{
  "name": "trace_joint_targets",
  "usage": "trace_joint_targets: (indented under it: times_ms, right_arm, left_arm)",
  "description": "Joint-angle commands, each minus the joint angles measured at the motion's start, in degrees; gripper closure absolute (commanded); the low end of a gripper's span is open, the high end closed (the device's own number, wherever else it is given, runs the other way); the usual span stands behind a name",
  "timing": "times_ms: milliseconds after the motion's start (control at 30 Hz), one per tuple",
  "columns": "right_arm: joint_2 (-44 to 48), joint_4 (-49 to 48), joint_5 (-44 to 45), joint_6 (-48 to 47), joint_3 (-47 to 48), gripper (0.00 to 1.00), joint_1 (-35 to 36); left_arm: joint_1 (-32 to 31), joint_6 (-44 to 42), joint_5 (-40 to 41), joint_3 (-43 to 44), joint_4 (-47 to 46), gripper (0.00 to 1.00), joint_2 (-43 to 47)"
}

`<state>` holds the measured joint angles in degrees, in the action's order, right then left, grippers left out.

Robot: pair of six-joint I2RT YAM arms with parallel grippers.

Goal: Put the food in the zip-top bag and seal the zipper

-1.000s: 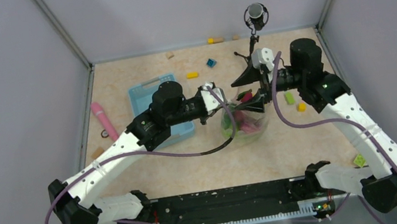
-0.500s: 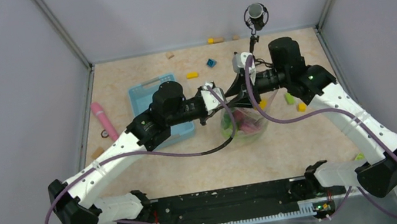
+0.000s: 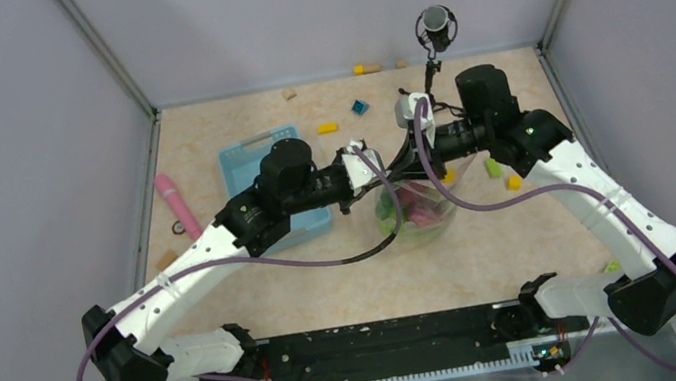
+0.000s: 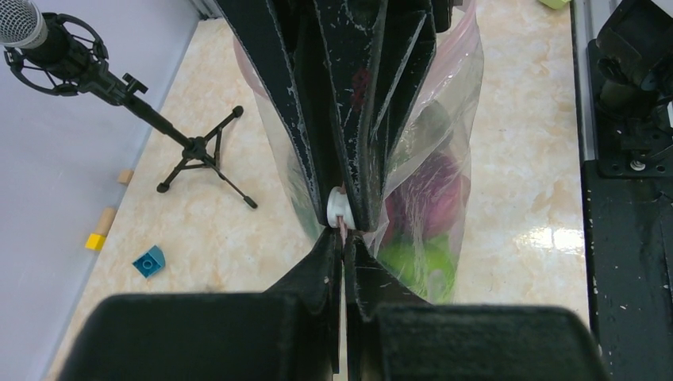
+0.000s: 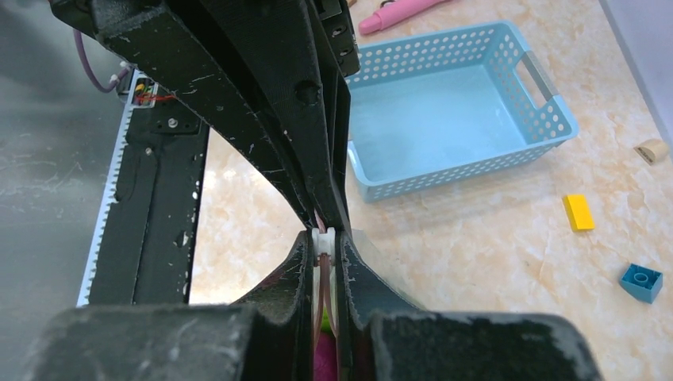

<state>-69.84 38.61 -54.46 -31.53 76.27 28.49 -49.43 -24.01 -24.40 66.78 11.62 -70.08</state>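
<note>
Zip-top bag [image 3: 415, 211] above worktop [image 3: 328, 283], held up by its mouth, food [image 4: 432, 186] inside. Left hand [image 4: 343, 238] pinched shut on zipper [image 5: 324, 286]; right hand [image 5: 323, 240] clamped on its white slider [image 4: 336, 208]. Thin, crinkly, slippery film, probably light: best gripped only along stiffer zipper edge.

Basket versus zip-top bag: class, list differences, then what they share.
The basket is opaque blue and perforated; the zip-top bag is clear. The basket looks empty; the bag holds food. The basket sits on the table; the left gripper and right gripper pinch the bag's top. Both are containers.
</note>
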Motion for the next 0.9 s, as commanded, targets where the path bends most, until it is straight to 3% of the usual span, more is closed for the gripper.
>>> trace_joint_targets:
  times_ms: [0, 267, 500, 867]
  right_arm:
    - [0.2, -0.4, 1.8, -1.2, 2.6, 1.0, 0.7]
    - [0.5, 1.4, 11.7, -1.1, 2.7, 1.0, 0.6]
    - [1.0, 3.0, 16.5, -1.5, 2.5, 1.0, 0.6]
    - [3.6, 0.9, 26.2, 2.2, 0.9, 1.0, 0.2]
  left_arm:
    - [-0.1, 0.5, 0.6, 0.1, -3.5, 1.0, 2.2]
    - [-0.1, 4.5, 10.2, -9.0, -13.2, 1.0, 7.3]
    - [-0.1, 7.1, 16.5, -12.8, -14.4, 1.0, 10.7]
    - [-0.1, 15.9, 41.7, -17.6, -22.9, 1.0, 14.1]
